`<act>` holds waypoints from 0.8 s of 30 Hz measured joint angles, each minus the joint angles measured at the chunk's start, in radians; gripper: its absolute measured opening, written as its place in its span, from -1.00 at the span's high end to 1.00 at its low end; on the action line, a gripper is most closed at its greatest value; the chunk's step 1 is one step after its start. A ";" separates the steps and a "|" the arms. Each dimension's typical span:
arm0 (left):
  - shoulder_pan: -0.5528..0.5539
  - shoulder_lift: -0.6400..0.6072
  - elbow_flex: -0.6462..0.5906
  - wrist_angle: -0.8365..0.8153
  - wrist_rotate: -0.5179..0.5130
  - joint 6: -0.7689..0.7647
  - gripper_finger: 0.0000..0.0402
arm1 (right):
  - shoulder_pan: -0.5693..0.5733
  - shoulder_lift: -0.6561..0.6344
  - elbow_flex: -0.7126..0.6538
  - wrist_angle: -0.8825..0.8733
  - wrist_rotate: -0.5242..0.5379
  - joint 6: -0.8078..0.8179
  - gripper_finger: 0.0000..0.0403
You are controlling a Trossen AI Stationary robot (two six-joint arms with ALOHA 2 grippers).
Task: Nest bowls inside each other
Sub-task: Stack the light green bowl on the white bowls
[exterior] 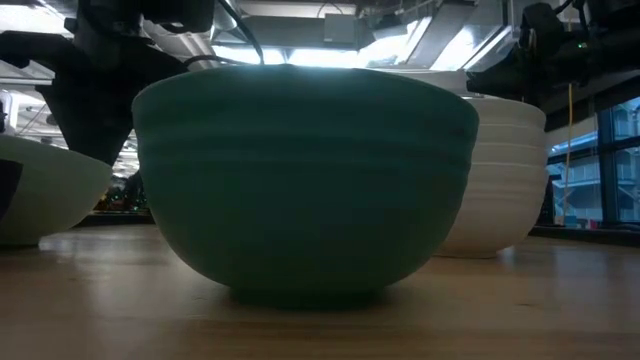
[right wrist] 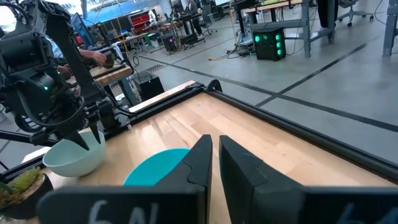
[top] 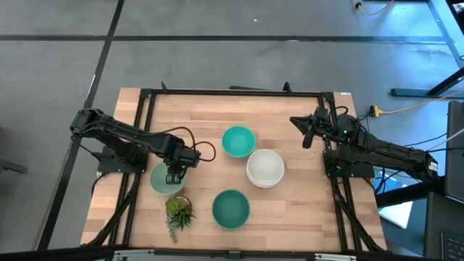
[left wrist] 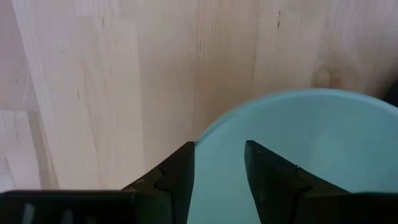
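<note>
A pale mint bowl [top: 161, 183] stands on its base on the table's left side. My left gripper [top: 174, 176] hangs over its right rim, open, pointing down. In the left wrist view my left gripper [left wrist: 219, 146] has one finger at the rim of the mint bowl [left wrist: 311, 143] and the other over its hollow. A teal bowl [top: 238, 141], a nested stack of white bowls [top: 265, 168] and a darker teal bowl [top: 231, 208] stand mid-table. My right gripper [top: 308, 134] waits raised near the right edge, shut. My left gripper comes down from above at the mint bowl's rim [left wrist: 205, 132] on its right side, one finger outside and one inside the hollow. Whether either finger touches the rim, I cannot tell. The bowl sits upright on the table.
A small potted plant [top: 177, 212] stands just near of the mint bowl, close to my left gripper. The darker teal bowl [exterior: 305, 180] fills the low view, with the white stack [exterior: 500, 180] behind it. Bare wood lies along the far side and the right side.
</note>
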 joint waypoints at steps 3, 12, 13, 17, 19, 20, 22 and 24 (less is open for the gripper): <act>0.000 0.000 0.000 0.015 0.000 -0.001 0.33 | 0.000 0.000 0.000 0.000 0.000 -0.001 0.84; 0.000 -0.003 0.000 0.032 0.000 -0.003 0.33 | 0.000 0.000 0.000 0.000 0.000 -0.001 0.84; 0.000 -0.003 0.000 0.033 0.000 -0.003 0.33 | 0.000 0.000 0.000 0.000 0.000 -0.001 0.84; 0.000 -0.003 0.000 0.053 0.000 -0.003 0.33 | 0.000 0.000 0.000 0.000 0.000 -0.001 0.84; 0.000 -0.003 0.000 0.054 0.000 -0.003 0.33 | 0.000 0.000 0.000 0.000 0.000 -0.001 0.84; 0.000 -0.003 0.000 0.054 0.000 -0.002 0.33 | 0.000 0.000 0.000 0.000 0.000 -0.001 0.84; 0.000 -0.003 0.000 0.055 0.000 -0.002 0.33 | 0.000 0.000 0.000 0.000 0.000 -0.001 0.84; 0.000 -0.003 0.000 0.056 0.000 -0.002 0.33 | 0.000 0.000 0.000 0.000 0.000 -0.001 0.84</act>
